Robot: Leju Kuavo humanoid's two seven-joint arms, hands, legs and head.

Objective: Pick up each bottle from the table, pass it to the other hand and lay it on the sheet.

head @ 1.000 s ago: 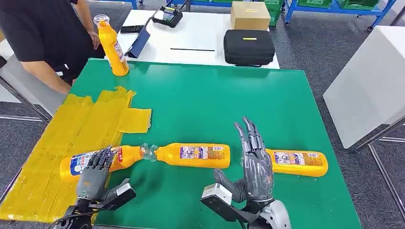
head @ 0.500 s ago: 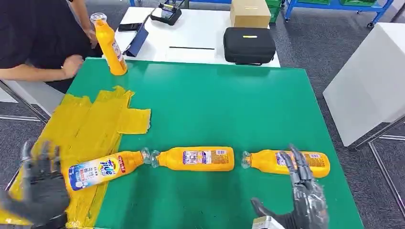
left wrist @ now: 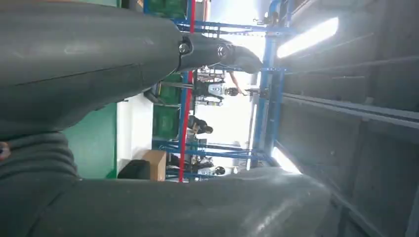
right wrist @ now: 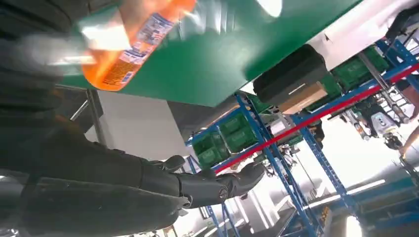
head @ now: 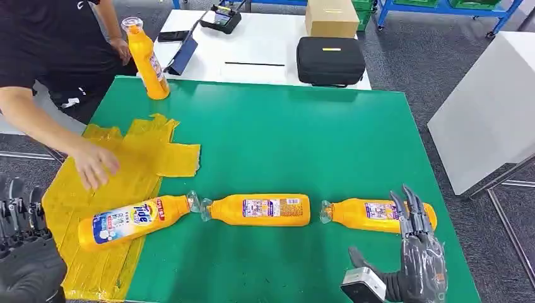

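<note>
We see our right hand (head: 419, 265) empty with fingers spread, fingertips well above the right-most bottle (head: 378, 215) lying on the green table (head: 284, 139). Our left hand (head: 25, 252) is raised high above the table, spread and empty. The left bottle (head: 134, 220) lies on the yellow sheet (head: 113, 170); a person's hand (head: 94, 164) reaches over it.

Three bottles (head: 260, 209) lie in a row, the leftmost on the sheet (head: 113, 170).
</note>
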